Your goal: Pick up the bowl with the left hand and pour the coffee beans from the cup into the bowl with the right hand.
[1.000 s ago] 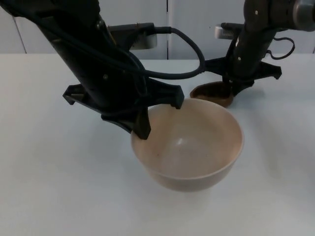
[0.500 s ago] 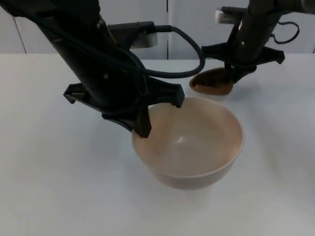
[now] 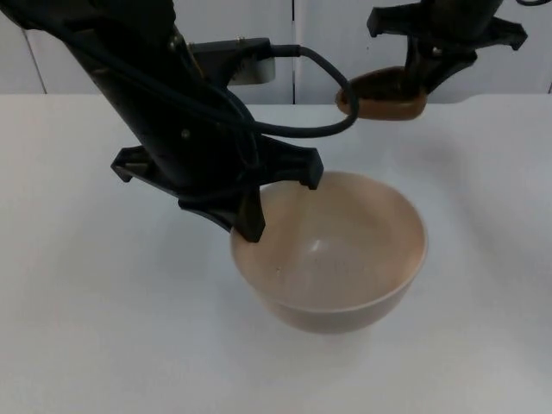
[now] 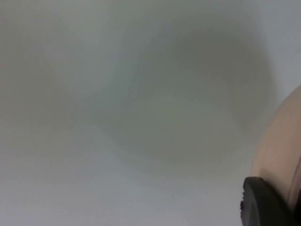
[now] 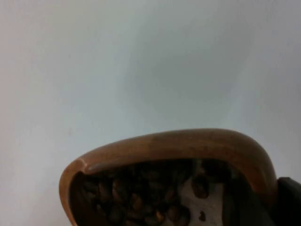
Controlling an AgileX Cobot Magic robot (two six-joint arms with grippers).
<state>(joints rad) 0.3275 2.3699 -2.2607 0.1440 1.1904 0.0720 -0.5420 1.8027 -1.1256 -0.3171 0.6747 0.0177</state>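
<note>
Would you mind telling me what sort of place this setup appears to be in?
Most likely a robot lab bench: a bare white table top against a grey partition wall, with the left gripper holding a beige bowl and the right gripper lifting a brown cup of coffee beans.

White table (image 3: 78, 328): flat and matt, spanning the top view from the near edge to the rear; soft grey shadows lie on its surface; grey wall (image 3: 345, 43): upright along the table's far edge, divided by a dark vertical seam (image 3: 293, 52) near mid-width.
</note>
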